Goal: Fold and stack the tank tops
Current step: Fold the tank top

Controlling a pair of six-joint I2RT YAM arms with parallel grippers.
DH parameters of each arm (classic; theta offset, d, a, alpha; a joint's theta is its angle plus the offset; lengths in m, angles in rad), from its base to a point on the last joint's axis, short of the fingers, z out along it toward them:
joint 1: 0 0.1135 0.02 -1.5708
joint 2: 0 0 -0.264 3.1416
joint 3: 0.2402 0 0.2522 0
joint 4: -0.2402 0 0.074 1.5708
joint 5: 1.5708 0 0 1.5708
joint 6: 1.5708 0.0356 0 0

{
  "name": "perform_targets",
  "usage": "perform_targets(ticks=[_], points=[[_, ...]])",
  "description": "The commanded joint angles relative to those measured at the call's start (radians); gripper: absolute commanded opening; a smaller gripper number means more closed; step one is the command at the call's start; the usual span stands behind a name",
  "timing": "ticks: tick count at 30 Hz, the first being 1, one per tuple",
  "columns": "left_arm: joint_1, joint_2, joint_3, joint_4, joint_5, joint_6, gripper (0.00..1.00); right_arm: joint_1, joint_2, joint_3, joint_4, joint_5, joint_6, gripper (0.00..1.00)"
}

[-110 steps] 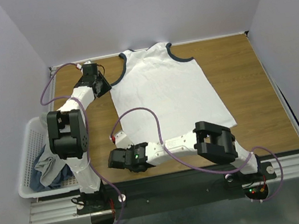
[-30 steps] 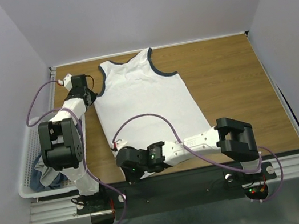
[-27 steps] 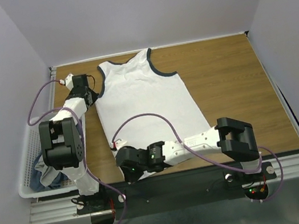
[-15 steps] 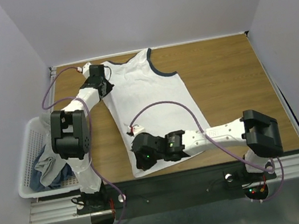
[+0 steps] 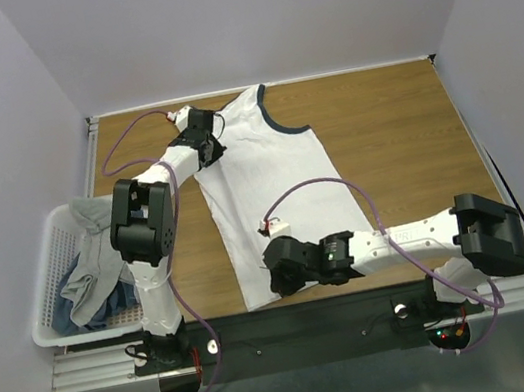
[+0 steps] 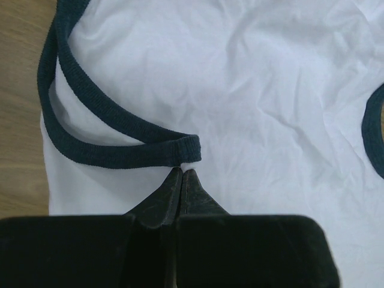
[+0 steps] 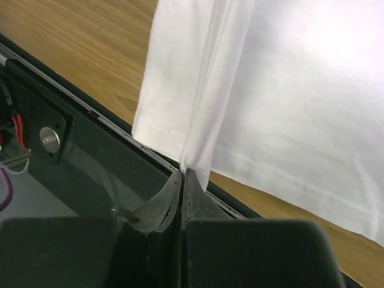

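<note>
A white tank top (image 5: 282, 167) with navy-edged neck and armholes lies on the wooden table, plain side up and its left side folded over. My left gripper (image 5: 213, 150) is shut on the side edge at the underarm; in the left wrist view its tips (image 6: 182, 171) pinch white cloth just below the navy edging (image 6: 114, 153). My right gripper (image 5: 274, 277) is shut on the hem near the table's front edge; in the right wrist view it (image 7: 183, 173) holds a raised fold of the tank top (image 7: 288, 90). Grey tank tops (image 5: 88, 272) lie crumpled in the basket.
A white lattice basket (image 5: 48, 295) stands off the table's left edge, beside the left arm's base. The black front rail (image 7: 90, 144) runs right under the held hem. Bare wood (image 5: 403, 130) stretches to the right of the top.
Both grippers have moved right, carrying the tank top's left edge over its middle. The top now looks narrower and sits further right at its near end.
</note>
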Motion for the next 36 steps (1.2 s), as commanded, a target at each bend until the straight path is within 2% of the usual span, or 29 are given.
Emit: perform_targets(ticks=[1, 14, 15, 18, 19, 21, 22, 23, 27, 29, 31, 32, 36], points=[[-0.016, 0.0, 0.071, 0.016, -0.041, -0.009, 0.0, -0.003, -0.049, -0.04, 0.022, 0.035, 0.035, 0.0], [-0.043, 0.024, 0.061, 0.023, -0.038, -0.005, 0.0, -0.005, -0.03, -0.095, 0.039, 0.084, 0.055, 0.01], [-0.043, 0.021, 0.061, 0.023, -0.037, -0.002, 0.06, -0.005, -0.029, -0.095, 0.037, 0.084, 0.058, 0.03], [-0.045, 0.011, 0.048, 0.039, -0.034, 0.007, 0.25, -0.005, -0.041, -0.101, 0.037, 0.099, 0.064, 0.18], [-0.045, -0.006, 0.044, 0.057, -0.028, 0.012, 0.35, -0.005, -0.062, -0.101, 0.036, 0.106, 0.065, 0.28], [-0.045, -0.035, 0.033, 0.08, -0.014, 0.03, 0.45, -0.005, -0.087, -0.106, 0.031, 0.13, 0.062, 0.42], [-0.045, -0.045, 0.034, 0.08, -0.008, 0.036, 0.47, -0.005, -0.101, -0.106, 0.025, 0.142, 0.061, 0.42], [-0.045, -0.051, 0.038, 0.086, 0.0, 0.044, 0.49, -0.003, -0.115, -0.103, 0.017, 0.155, 0.062, 0.49], [-0.045, -0.083, 0.059, 0.08, 0.029, 0.058, 0.5, -0.018, -0.181, -0.077, -0.095, 0.277, 0.068, 0.5], [-0.046, -0.106, 0.051, 0.083, 0.054, 0.05, 0.49, -0.06, -0.207, -0.069, -0.121, 0.291, 0.042, 0.5], [-0.051, -0.13, 0.031, 0.089, 0.063, 0.047, 0.49, -0.167, -0.247, -0.074, -0.132, 0.273, 0.006, 0.5], [-0.057, -0.141, 0.013, 0.094, 0.061, 0.047, 0.5, -0.262, -0.256, -0.075, -0.133, 0.246, -0.042, 0.5], [-0.068, -0.172, -0.015, 0.117, 0.077, 0.055, 0.53, -0.451, -0.258, -0.015, -0.135, 0.189, -0.174, 0.49]])
